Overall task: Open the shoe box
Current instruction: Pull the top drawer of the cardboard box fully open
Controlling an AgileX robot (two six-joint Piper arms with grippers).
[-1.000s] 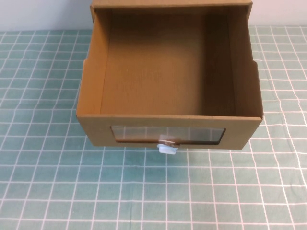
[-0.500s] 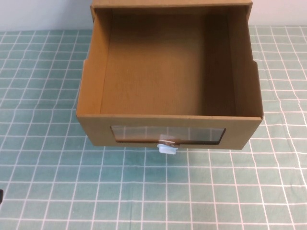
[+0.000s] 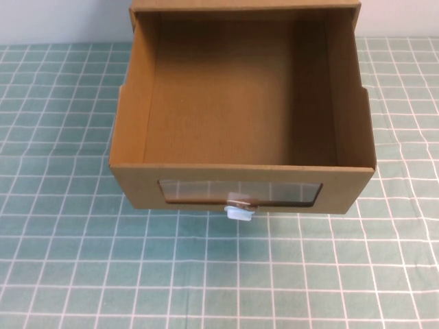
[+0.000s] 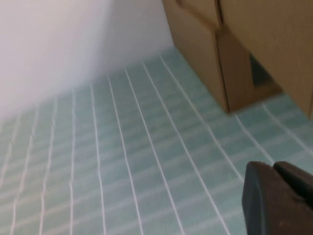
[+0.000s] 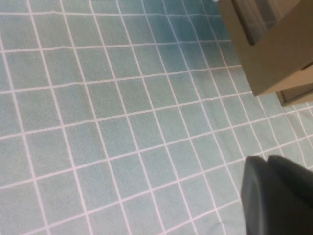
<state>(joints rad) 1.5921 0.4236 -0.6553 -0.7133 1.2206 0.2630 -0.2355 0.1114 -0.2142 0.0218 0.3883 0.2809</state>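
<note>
The brown cardboard shoe box (image 3: 240, 103) stands at the middle back of the table, its drawer pulled out toward me and empty inside. The drawer front has a clear window (image 3: 240, 192) and a small white pull tab (image 3: 239, 213). Neither arm shows in the high view. In the left wrist view, my left gripper (image 4: 274, 169) hangs over the cloth with its fingers pressed together, holding nothing; a corner of the box (image 4: 234, 58) lies ahead of it. In the right wrist view, my right gripper (image 5: 268, 160) is shut and empty too, apart from the box corner (image 5: 274, 49).
A teal cloth with a white grid (image 3: 82, 260) covers the table. A pale wall (image 4: 54, 44) rises behind the box on the left side.
A dark bit of the left arm showed at the lower left edge of the high view half a second ago and is gone now. The box has not moved.
</note>
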